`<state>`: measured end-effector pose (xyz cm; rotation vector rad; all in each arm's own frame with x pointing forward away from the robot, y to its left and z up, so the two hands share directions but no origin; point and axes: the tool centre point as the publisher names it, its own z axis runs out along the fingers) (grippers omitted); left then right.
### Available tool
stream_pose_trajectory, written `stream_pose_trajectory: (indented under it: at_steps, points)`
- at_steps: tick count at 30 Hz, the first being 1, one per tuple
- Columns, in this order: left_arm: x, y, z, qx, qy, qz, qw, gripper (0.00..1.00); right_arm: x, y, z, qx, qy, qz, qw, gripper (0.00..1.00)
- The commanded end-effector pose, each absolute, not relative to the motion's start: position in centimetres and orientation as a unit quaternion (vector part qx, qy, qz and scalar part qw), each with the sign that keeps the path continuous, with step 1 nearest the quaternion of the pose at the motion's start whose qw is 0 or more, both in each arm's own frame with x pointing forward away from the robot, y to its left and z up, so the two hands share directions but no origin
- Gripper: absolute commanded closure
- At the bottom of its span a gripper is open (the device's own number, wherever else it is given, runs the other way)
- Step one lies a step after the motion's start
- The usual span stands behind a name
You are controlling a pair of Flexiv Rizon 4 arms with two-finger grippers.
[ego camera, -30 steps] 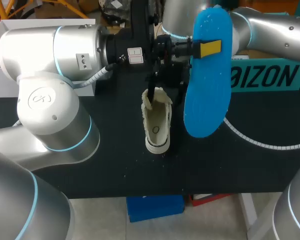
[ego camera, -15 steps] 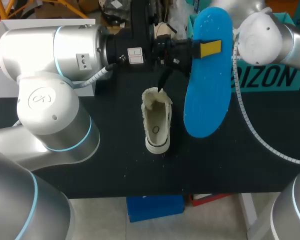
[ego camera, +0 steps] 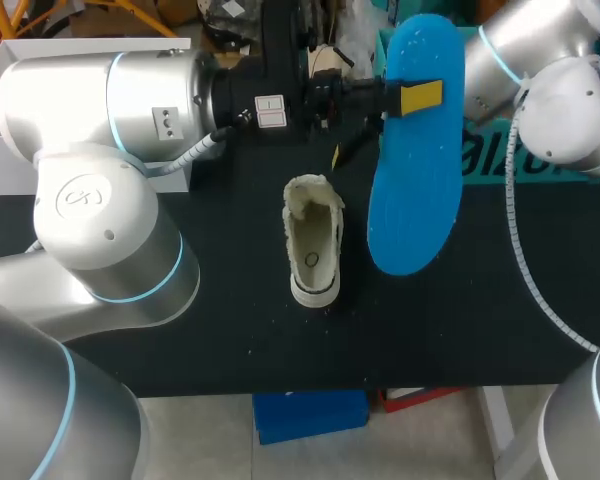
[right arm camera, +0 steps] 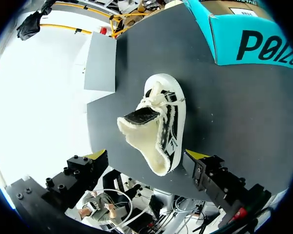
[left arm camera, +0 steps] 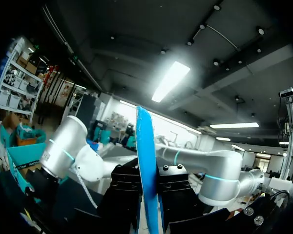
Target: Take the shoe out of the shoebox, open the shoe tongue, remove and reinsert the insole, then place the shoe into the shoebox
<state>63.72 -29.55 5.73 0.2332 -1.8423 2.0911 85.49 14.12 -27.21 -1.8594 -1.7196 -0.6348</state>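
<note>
A cream shoe [ego camera: 313, 243] with black trim stands on the black table [ego camera: 220, 330], its tongue pulled up and its mouth open. My left gripper [ego camera: 398, 97] is shut on a blue insole [ego camera: 415, 150], held upright above the table, right of the shoe. In the left wrist view the insole [left arm camera: 147, 165] shows edge-on between the two fingers of the left gripper [left arm camera: 149, 200]. My right gripper [right arm camera: 146, 156] hangs open above the shoe [right arm camera: 158, 122], touching nothing. In the head view the insole hides most of it; one yellow fingertip [ego camera: 337, 155] shows.
A teal shoebox [ego camera: 540, 150] stands at the back right of the table, also seen beyond the shoe as the teal box [right arm camera: 244, 34]. A white box [ego camera: 70, 50] sits at the back left, behind my left arm.
My right gripper has let go of the shoe tongue, opened wide and drawn up and back to the right. The left arm and insole have not moved.
</note>
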Motion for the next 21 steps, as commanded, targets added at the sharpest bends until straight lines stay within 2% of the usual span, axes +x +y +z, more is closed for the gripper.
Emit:
stream_pose_trajectory:
  at_steps: [1, 10, 21]
  points:
    - [63.6, -29.7, 5.8, 0.084, -0.65, 0.736, 0.171, 1.0, 84.3, 12.9, -27.3, -0.636, -0.568, -0.377, 0.363, 0.0]
    - [63.6, -29.7, 5.8, 0.084, -0.65, 0.736, 0.171, 1.0, 84.0, 12.6, -26.9, -0.609, -0.536, -0.432, 0.393, 0.0]
    - [63.6, -29.7, 5.8, 0.084, -0.65, 0.736, 0.171, 1.0, 83.7, 12.3, -25.7, -0.582, -0.532, -0.473, 0.393, 0.0]
